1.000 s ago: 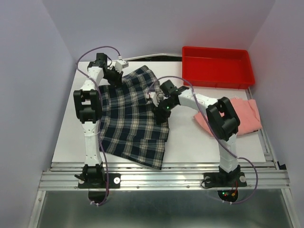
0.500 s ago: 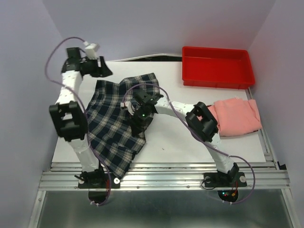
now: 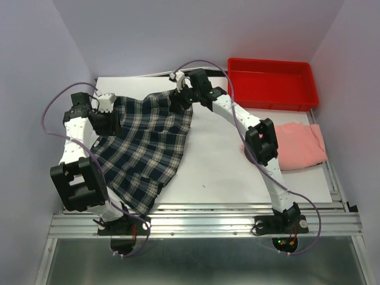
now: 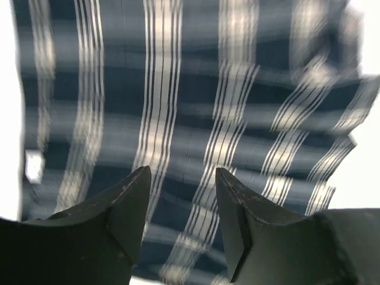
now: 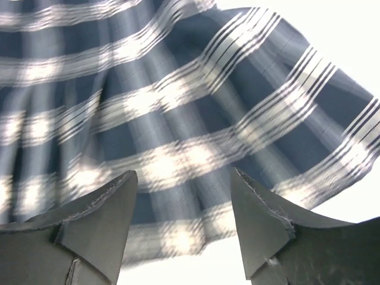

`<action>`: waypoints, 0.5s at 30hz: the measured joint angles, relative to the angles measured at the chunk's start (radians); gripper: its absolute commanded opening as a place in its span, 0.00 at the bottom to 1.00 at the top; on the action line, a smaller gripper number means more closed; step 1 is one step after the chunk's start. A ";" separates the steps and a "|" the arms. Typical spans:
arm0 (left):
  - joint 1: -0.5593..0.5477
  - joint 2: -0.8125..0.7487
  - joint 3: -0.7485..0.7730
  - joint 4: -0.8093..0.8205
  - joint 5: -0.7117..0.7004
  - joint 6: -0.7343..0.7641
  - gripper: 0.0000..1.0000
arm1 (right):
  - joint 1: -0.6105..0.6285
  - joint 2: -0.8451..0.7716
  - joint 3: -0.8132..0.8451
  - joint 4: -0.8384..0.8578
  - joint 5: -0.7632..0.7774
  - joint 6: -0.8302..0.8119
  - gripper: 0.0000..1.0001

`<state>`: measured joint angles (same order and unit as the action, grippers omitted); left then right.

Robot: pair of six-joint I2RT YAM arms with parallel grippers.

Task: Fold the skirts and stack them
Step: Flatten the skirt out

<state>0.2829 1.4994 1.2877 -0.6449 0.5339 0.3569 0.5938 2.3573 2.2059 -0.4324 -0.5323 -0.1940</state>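
On the top camera I see the plaid skirt (image 3: 142, 145) spread unfolded on the left of the table (image 3: 237, 178) and the pink skirt (image 3: 300, 145) well apart at right, so I judge only the pink one folded and stacking undone. Left wrist: my left gripper (image 4: 181, 196) hangs parted and empty over plaid. Right wrist: the right gripper (image 5: 181, 205) is likewise apart above the hem.

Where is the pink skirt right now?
In the overhead view, the salmon-pink skirt lies on the right side of the table, just nearer than the red tray and well apart from the plaid skirt spread on the left.
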 measured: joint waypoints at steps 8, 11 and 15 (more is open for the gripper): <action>0.013 0.006 -0.052 -0.116 -0.151 0.115 0.57 | 0.044 0.224 0.051 0.088 0.158 -0.069 0.60; 0.014 0.007 -0.085 -0.123 -0.194 0.137 0.57 | 0.053 0.248 0.047 0.128 0.198 -0.116 0.51; 0.014 0.032 -0.121 -0.132 -0.231 0.135 0.57 | 0.056 0.219 -0.012 0.138 0.217 -0.180 0.46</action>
<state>0.2966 1.5314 1.1671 -0.7765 0.3031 0.4919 0.6498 2.5759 2.1941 -0.2939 -0.3157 -0.3744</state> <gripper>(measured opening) 0.577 0.474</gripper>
